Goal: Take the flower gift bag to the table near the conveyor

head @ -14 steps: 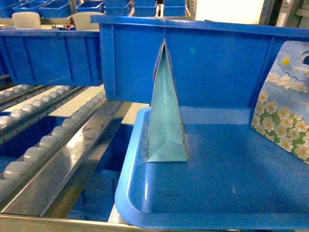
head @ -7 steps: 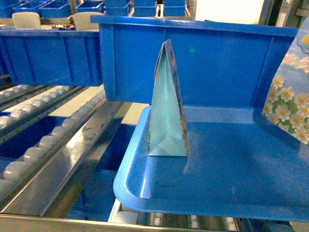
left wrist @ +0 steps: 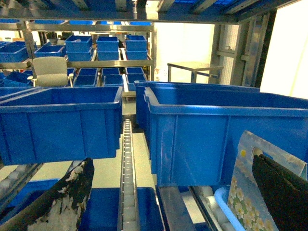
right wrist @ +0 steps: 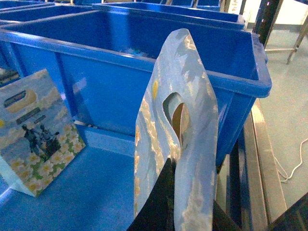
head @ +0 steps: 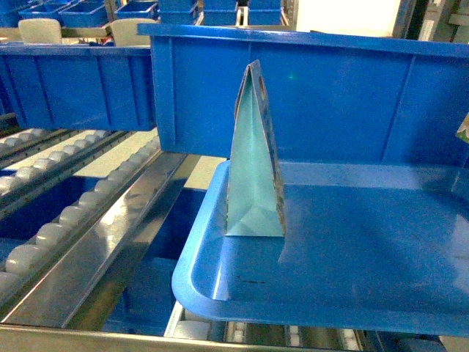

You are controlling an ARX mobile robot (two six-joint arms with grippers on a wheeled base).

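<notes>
The flower gift bag point(right wrist: 192, 120), pale blue with clouds and daisies, hangs off the tray floor with my right gripper point(right wrist: 192, 195) shut on its upper panel near the handle hole. In the head view only a sliver of it point(head: 464, 130) shows at the right edge. My left gripper point(left wrist: 172, 163) is open and holds nothing; its right finger point(left wrist: 284, 192) stands in front of a flowered bag point(left wrist: 243, 195). The conveyor point(head: 66, 220), steel rails with white rollers, runs on the left. The table is far back in the left wrist view.
A second gift bag point(head: 253, 183) stands upright, edge-on, at the left of the blue tray point(head: 352, 279); its printed face point(right wrist: 38, 134) shows in the right wrist view. A big blue bin point(head: 315, 95) sits right behind the tray, with more bins point(left wrist: 57, 120) on the racking.
The held flower gift bag has moved right, from well inside the head view to its very edge. The standing bag and tray shifted slightly in the frame a second ago, then stayed still.
</notes>
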